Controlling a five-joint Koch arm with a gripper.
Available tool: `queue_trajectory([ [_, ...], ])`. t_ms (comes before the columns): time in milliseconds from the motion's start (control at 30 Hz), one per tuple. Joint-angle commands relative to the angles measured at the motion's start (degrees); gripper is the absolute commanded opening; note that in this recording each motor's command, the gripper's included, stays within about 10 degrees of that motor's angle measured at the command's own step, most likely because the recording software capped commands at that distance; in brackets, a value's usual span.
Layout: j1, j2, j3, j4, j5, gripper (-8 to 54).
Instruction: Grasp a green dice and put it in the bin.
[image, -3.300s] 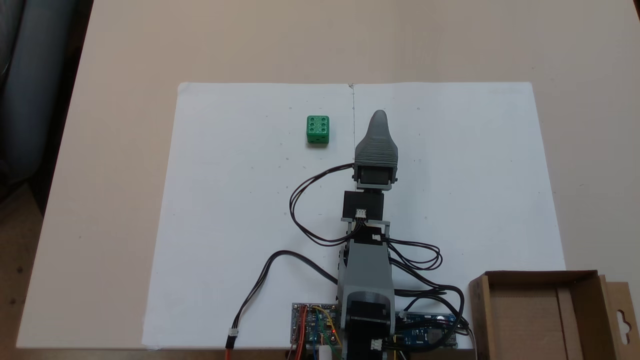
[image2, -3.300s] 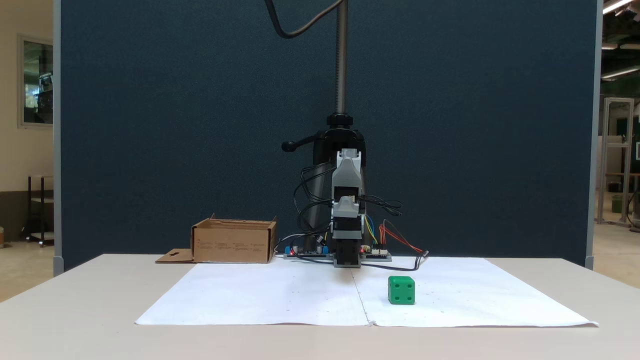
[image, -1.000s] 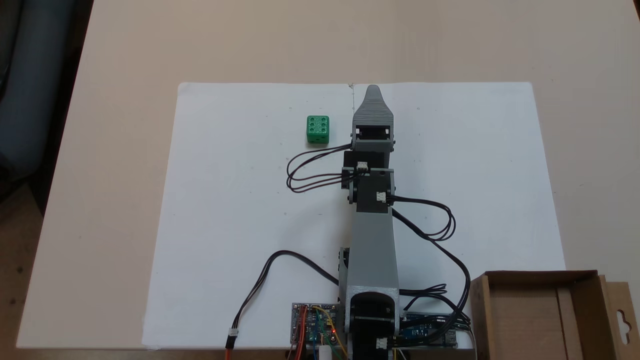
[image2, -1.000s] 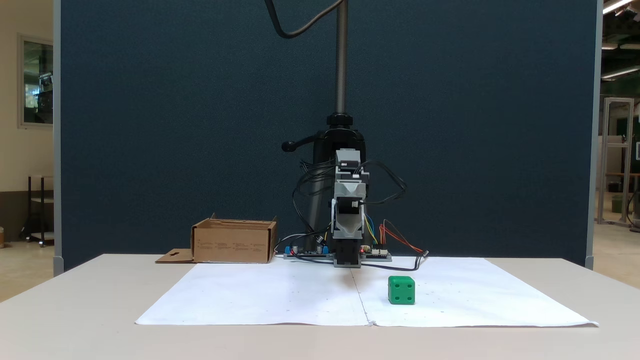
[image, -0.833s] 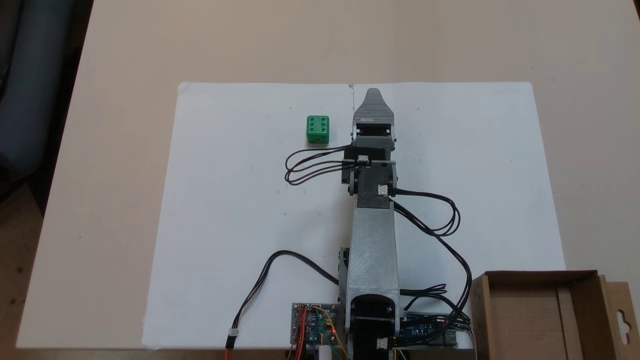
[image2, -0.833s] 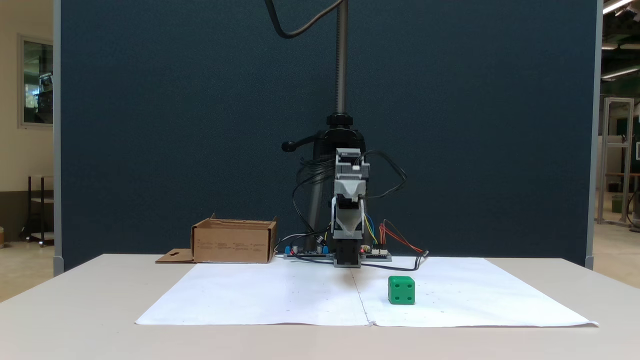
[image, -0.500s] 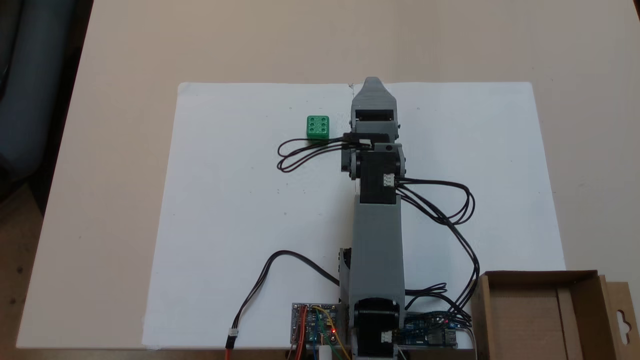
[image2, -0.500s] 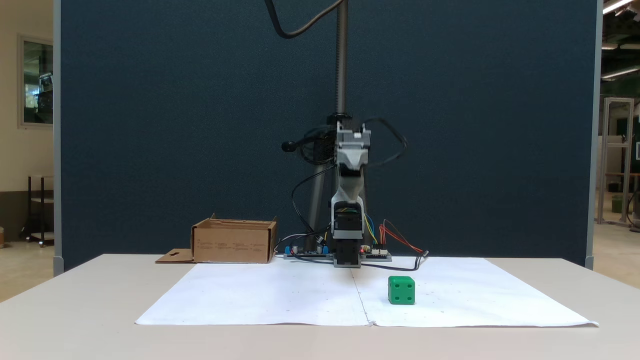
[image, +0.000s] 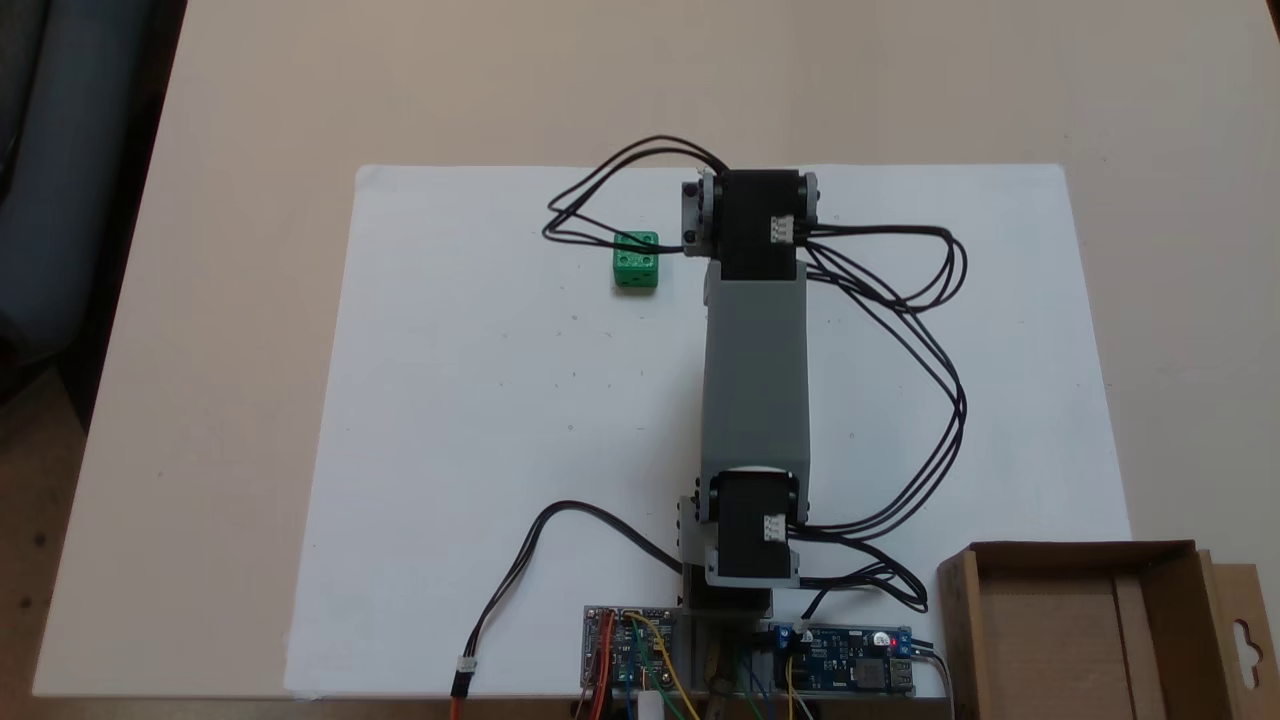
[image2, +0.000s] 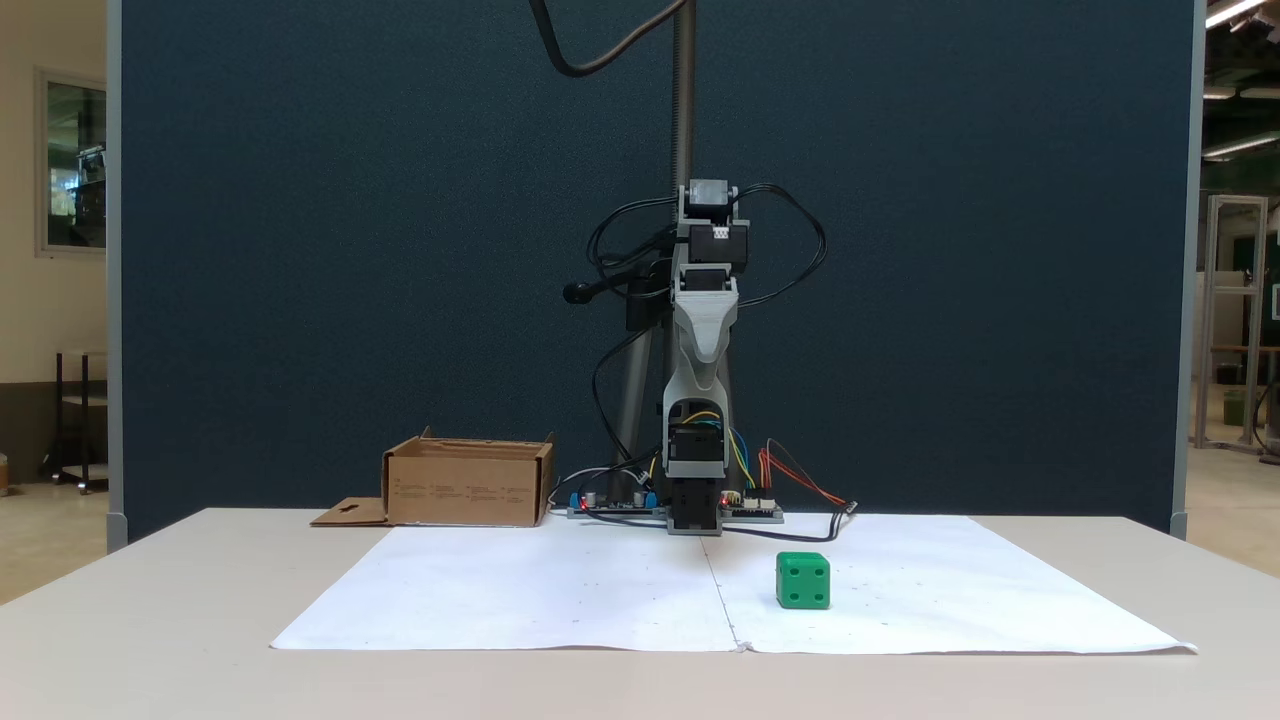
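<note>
- One green dice (image: 636, 262) sits flat on the white paper sheet (image: 450, 420) covering the desk (image: 250, 100). It is well out from the arm's base (image: 735, 600) and left of it in the view from above, with nothing touching it
- Judged light and rigid: a small moulded plastic cube with hard flat faces, not fragile. The smooth sides may slip if pinched off-centre or across a corner
- Best hold, I reckon: two opposite vertical faces, pads square to them and low enough to catch the middle of each. The recessed pips offer no real purchase
- End effector (image2: 704, 340) hangs high above the arm's base in the front view, pointing down, with nothing in it that I can see. Its jaws line up one behind the other, so I cannot tell whether they are parted or together
- Dice (image2: 803, 581) lies far below the end effector, right of it in the front view and nearer that camera. A swing to that side and a long descent are both needed
- A black cable loop (image: 590, 215) crosses the dice's far edge seen from above. Its height over the dice is unclear
- Bin (image: 1080, 548) stands just beside the arm's base, on the side opposite the dice, its mouth open upward
</note>
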Motion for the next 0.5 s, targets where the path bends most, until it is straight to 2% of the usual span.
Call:
queue_trajectory([
  [0,-1.0,-0.9,-3.5,8.1,7.6,43.1],
  [167,-6.0,-3.6,-7.9,7.9,14.3,43.2],
  [467,-10.1,-6.9,-9.2,6.4,19.2,43.2],
])
